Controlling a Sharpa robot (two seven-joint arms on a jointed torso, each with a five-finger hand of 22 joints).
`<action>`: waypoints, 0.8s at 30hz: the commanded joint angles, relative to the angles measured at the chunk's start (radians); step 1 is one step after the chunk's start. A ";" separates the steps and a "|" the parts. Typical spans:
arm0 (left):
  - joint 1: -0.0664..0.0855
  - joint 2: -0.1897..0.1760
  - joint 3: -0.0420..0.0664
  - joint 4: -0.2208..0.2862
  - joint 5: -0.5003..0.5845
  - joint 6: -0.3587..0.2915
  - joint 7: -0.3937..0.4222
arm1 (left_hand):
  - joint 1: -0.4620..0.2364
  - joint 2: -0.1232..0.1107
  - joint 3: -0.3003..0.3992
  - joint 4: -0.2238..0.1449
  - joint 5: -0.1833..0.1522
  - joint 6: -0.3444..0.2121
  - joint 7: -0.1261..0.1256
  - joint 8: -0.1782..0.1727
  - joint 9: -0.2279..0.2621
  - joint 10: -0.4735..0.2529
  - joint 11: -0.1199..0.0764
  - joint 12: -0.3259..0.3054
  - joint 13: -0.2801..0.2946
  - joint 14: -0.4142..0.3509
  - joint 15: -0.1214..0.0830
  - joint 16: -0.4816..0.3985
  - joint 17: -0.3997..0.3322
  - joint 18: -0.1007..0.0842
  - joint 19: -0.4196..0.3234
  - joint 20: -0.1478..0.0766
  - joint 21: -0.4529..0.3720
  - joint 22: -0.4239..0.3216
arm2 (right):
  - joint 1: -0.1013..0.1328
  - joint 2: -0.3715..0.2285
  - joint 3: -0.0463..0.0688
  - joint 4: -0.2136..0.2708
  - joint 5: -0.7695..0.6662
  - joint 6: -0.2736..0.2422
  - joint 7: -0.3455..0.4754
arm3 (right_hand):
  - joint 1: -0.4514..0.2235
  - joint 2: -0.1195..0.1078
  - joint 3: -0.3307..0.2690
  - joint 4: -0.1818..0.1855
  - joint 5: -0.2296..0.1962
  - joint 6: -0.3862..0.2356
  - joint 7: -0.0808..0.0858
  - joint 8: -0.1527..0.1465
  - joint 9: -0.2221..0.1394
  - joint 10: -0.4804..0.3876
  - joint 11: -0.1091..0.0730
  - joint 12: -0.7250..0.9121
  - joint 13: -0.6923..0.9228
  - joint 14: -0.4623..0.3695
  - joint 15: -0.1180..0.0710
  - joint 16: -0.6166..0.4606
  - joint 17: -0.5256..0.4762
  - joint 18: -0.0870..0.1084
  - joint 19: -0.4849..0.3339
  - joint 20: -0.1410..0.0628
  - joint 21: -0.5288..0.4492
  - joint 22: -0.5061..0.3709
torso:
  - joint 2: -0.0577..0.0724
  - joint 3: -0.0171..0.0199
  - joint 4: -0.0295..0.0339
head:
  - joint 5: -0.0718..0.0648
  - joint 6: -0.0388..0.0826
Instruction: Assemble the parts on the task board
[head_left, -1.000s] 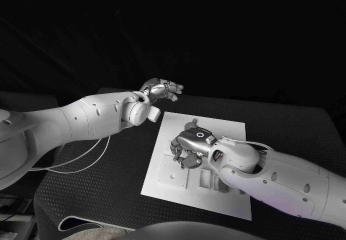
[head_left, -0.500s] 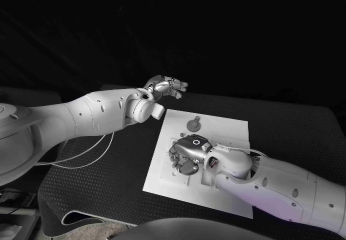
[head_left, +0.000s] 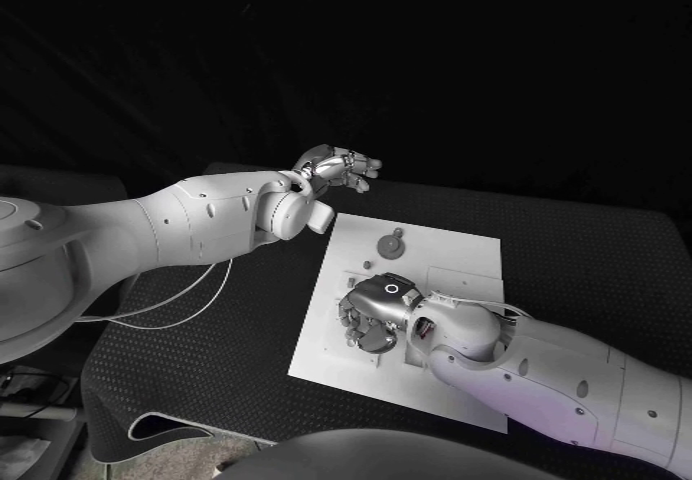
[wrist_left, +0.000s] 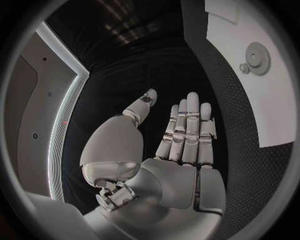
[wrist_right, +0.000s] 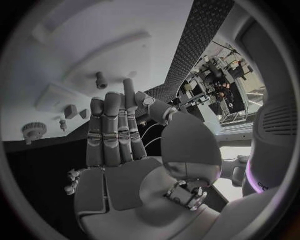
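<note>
The white task board (head_left: 447, 262) lies in the middle of the black table. A small gear (head_left: 391, 243) sits near its far edge, also seen as the gear (wrist_left: 256, 57) and the gear (wrist_right: 34, 131). A short peg (wrist_right: 100, 80) stands on the board (wrist_right: 94, 40). My right hand (head_left: 372, 318) hovers low over the board's left middle, fingers curled, holding a small part. My left hand (head_left: 340, 165) is raised beyond the board's far left corner; its fingers (wrist_left: 187, 130) are stretched out and empty.
A thin pale cable (head_left: 173, 300) loops over the table left of the board. Small blocks (wrist_right: 70, 111) lie on the board near the peg. The right forearm (head_left: 548, 370) covers the board's near right part.
The camera has shifted a little. My right hand has drawn back toward the board's near side, uncovering the gear. The left hand keeps its place over the far corner.
</note>
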 joint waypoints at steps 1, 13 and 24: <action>0.002 0.003 0.001 0.002 0.005 0.009 0.012 | -0.001 0.003 -0.001 0.003 -0.001 0.000 -0.001 0.007 -0.001 0.004 0.006 0.005 -0.001 0.005 0.004 -0.004 0.001 0.015 -0.001 0.007 -0.005 0.001 | -0.002 0.003 -0.003 -0.001 -0.013 0.018 0.011 | 0.010 0.016 0.005 -0.003 0.003 0.002 -0.002 0.007 0.002 0.004 -0.002 0.003 0.001 -0.002 -0.005 0.007 0.001 0.013 0.000 -0.005 0.005 0.022 | 0.000 0.0004 -0.0005 | 0.002 -0.002; 0.002 0.004 0.001 0.001 0.005 0.010 0.011 | -0.001 0.003 -0.001 0.004 0.000 -0.001 -0.001 0.006 -0.001 0.004 0.006 0.005 -0.002 0.005 0.004 -0.005 0.002 0.015 -0.001 0.007 -0.005 0.002 | -0.002 -0.007 -0.011 0.004 -0.014 0.028 0.007 | 0.009 0.016 0.006 -0.005 0.003 0.002 -0.002 0.006 0.003 0.005 -0.002 0.004 0.002 -0.002 -0.005 0.008 0.002 0.013 -0.001 -0.005 0.007 0.022 | 0.000 0.0018 -0.0019 | 0.007 -0.009; 0.001 0.005 0.001 -0.001 0.005 0.011 0.011 | -0.001 0.003 -0.001 0.004 0.000 -0.001 -0.001 0.006 -0.001 0.004 0.006 0.005 -0.002 0.005 0.004 -0.005 0.003 0.015 -0.001 0.007 -0.006 0.002 | -0.002 -0.014 -0.013 0.015 -0.014 0.035 0.006 | 0.008 0.016 0.007 -0.007 0.003 0.003 -0.002 0.007 0.004 0.005 -0.002 0.004 0.003 -0.002 -0.006 0.009 0.002 0.013 -0.001 -0.005 0.008 0.022 | 0.000 0.0013 -0.0011 | 0.007 -0.012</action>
